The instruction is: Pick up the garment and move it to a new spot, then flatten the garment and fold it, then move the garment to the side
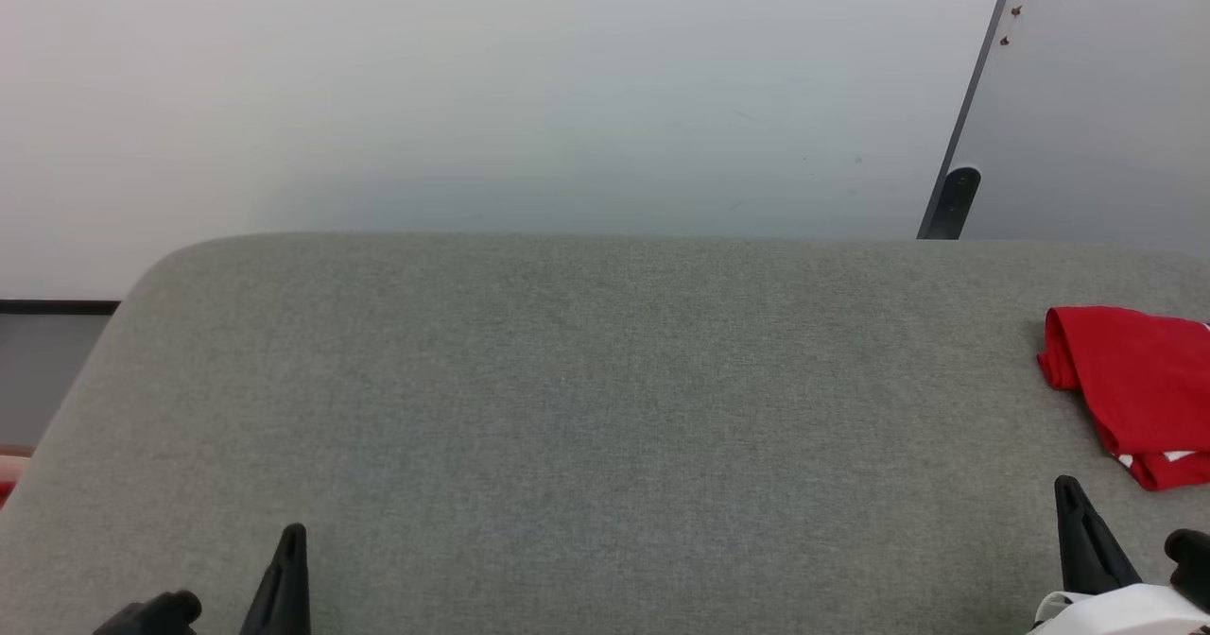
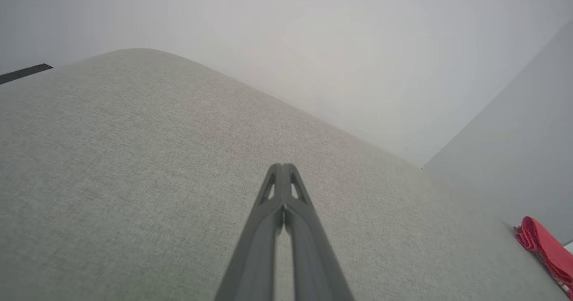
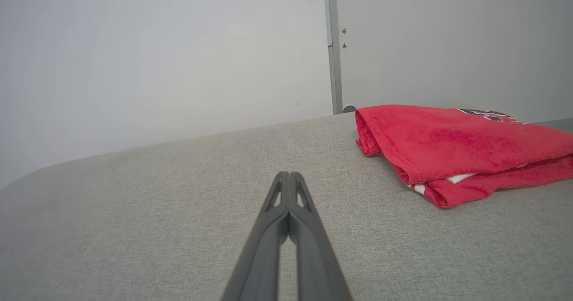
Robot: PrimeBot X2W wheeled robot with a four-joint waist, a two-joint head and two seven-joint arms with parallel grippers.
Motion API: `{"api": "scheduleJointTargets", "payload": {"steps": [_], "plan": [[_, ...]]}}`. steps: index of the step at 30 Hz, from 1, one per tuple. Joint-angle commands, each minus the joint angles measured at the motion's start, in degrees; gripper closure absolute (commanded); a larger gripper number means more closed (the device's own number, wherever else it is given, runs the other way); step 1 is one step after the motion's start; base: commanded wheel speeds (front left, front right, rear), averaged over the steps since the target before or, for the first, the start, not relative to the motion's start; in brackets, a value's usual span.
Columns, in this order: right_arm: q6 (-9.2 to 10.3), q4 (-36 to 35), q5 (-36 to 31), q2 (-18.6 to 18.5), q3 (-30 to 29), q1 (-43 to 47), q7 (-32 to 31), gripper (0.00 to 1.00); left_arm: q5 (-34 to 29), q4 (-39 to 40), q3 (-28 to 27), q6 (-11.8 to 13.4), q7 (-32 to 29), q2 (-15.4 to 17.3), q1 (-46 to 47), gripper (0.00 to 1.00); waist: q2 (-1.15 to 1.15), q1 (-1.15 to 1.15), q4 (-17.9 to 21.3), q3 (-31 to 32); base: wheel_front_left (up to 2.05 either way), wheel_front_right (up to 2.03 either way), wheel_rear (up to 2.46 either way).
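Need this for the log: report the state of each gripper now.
Left gripper: jaws shut, holding nothing.
Right gripper: jaws shut, holding nothing, apart from the garment.

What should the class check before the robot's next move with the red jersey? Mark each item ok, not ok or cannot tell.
1. The garment folded: ok, lying in layers.
2. It sits at the side of the grey surface: ok, far to the robot's right.
3. The left pincer free: ok, shut on nothing.
4. The right pincer free: ok, shut, apart from the garment.
5. All of the garment on the surface: cannot tell, the frame cuts it off.
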State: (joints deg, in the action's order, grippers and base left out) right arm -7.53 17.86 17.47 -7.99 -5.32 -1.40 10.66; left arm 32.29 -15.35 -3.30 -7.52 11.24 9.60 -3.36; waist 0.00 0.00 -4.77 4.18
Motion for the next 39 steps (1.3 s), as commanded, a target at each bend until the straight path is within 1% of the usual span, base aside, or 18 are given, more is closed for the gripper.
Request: {"api": "scheduleJointTargets", "payload": {"steps": [1, 19, 39], "plan": [[0.01, -1.24, 3.26, -0.01, -0.18, -1.67, -0.53, 1.00, 2.58, 1.04, -0.41, 0.01, -0.58, 0.29, 2.04, 1.00, 0.00, 0.00, 0.09, -0.08, 0.00, 0.00, 0.00], [0.02, -2.12, 20.93, 1.23, -0.33, -2.52, -4.48, 1.00, 16.74, 1.23, -1.09, 0.02, -4.74, -1.40, 4.02, 1.00, 0.00, 0.00, 0.86, -0.79, 0.00, 0.00, 0.00], [0.03, -2.71, 36.77, 2.34, -0.66, -3.35, -8.25, 1.00, 29.49, 1.32, -1.78, 0.02, -8.60, -2.95, 5.75, 1.00, 0.00, 0.00, 1.71, -1.56, 0.00, 0.00, 0.00]]}}
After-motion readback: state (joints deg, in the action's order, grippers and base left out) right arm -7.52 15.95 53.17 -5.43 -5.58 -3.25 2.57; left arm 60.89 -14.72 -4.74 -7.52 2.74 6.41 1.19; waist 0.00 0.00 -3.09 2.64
